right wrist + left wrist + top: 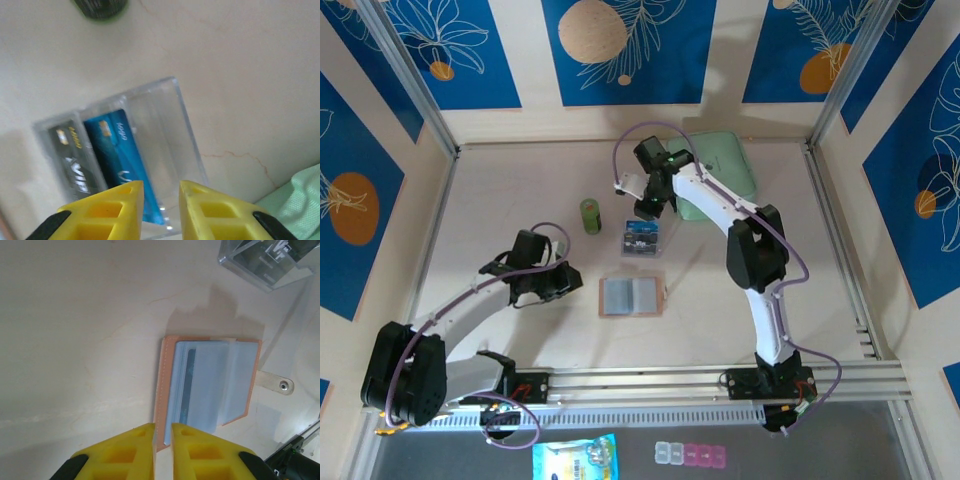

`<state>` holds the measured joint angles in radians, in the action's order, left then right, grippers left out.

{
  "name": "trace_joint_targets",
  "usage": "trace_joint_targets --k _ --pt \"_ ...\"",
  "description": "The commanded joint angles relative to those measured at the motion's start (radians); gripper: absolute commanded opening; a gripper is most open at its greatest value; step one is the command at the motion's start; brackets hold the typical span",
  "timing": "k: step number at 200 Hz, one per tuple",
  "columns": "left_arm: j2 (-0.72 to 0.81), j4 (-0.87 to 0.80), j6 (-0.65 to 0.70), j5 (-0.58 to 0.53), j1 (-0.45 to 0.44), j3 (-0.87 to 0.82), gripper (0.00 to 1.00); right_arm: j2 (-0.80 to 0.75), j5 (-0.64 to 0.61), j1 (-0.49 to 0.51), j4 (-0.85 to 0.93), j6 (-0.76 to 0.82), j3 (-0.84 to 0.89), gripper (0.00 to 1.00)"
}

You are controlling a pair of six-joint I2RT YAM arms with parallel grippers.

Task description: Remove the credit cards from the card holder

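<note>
Tan-pink leather card holder [632, 297] lies open and flat on the table [520, 180], grey-clear pockets facing up; the left gripper [162, 450] hovers just beside its edge, fingers almost pressed together, pinching nothing; near it a clear box [187, 130] holds a blue credit card [122, 160] and a dark grey credit card [70, 162]; the right gripper [161, 210] hangs above that box, fingers slightly spread, empty
</note>
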<state>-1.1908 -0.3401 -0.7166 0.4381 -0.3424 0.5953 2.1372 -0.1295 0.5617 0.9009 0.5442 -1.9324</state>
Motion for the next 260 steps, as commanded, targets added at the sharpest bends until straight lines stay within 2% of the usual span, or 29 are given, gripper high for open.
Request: trace_joint_targets --k 1,55,81,98,134,167,260 --pt "-0.025 0.051 -0.010 0.040 0.013 -0.018 0.15 -0.079 0.089 0.025 -0.011 -0.286 0.066 0.25" --pt "-0.101 0.155 -0.041 0.082 0.005 -0.025 0.15 -0.262 0.198 0.091 -0.242 -0.934 0.466 0.22" --pt "-0.128 0.177 -0.044 0.089 0.000 -0.025 0.16 -0.288 0.220 0.114 -0.337 -1.086 0.602 0.24" --pt "-0.141 0.182 -0.044 0.093 -0.005 -0.022 0.16 -0.288 0.214 0.124 -0.394 -1.131 0.656 0.27" --pt "-0.135 0.181 -0.048 0.088 -0.009 -0.022 0.16 -0.242 0.094 0.122 -0.398 -1.163 0.656 0.35" --pt "-0.135 0.178 -0.054 0.087 -0.018 -0.021 0.16 -0.222 0.020 0.115 -0.415 -1.158 0.636 0.36" --pt "-0.078 0.151 -0.078 0.051 -0.044 -0.043 0.17 -0.189 -0.014 0.085 -0.456 -1.110 0.591 0.35"
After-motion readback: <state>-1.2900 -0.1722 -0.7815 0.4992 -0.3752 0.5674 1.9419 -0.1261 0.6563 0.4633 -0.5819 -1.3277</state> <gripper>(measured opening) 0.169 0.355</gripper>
